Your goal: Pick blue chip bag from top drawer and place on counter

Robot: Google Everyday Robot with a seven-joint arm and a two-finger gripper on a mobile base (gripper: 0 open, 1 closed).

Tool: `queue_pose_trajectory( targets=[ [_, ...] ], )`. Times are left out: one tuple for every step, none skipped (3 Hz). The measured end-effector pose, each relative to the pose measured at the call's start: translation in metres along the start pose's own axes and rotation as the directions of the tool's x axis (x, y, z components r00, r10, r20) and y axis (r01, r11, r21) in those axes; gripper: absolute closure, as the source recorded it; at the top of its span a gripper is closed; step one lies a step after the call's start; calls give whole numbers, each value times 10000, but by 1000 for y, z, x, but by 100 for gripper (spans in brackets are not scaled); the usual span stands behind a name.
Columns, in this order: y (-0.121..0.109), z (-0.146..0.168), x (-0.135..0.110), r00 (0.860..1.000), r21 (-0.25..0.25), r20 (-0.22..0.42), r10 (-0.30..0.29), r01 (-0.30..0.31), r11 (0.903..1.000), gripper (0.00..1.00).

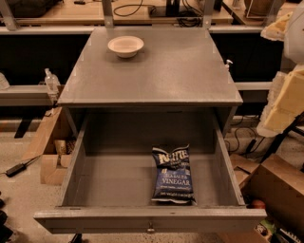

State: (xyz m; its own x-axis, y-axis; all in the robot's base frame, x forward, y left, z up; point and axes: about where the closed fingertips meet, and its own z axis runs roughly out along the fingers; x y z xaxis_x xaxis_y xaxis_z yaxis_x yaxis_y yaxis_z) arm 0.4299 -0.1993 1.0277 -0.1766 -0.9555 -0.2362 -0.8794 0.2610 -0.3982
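The blue chip bag (173, 174) lies flat in the open top drawer (114, 175), right of centre and close to the front panel, with its white logo and "Vinegar" lettering facing up. The drawer is pulled fully out, its small knob (150, 229) at the front. The grey counter (156, 71) is above and behind the drawer. My gripper (285, 95) shows as pale cream shapes at the right edge, raised and well right of the drawer, apart from the bag and holding nothing that I can see.
A white bowl (126, 46) stands on the counter's far left part. Cardboard boxes sit on the floor at the left (52, 152) and right (275, 190) of the cabinet. A wooden bench with cables (142, 12) runs behind it.
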Motion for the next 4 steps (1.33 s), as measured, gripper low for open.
queue_pose_trajectory(
  targets=[
    [0,0,0,10000,0,1,1,-1,10000,0],
    [5,15,3,9997,-38,176,194,-193,9998,0],
    [25,60,21,9938,-360,731,835,-810,9961,0],
    [49,119,35,9792,-694,1341,1522,-1439,9872,0]
  ],
)
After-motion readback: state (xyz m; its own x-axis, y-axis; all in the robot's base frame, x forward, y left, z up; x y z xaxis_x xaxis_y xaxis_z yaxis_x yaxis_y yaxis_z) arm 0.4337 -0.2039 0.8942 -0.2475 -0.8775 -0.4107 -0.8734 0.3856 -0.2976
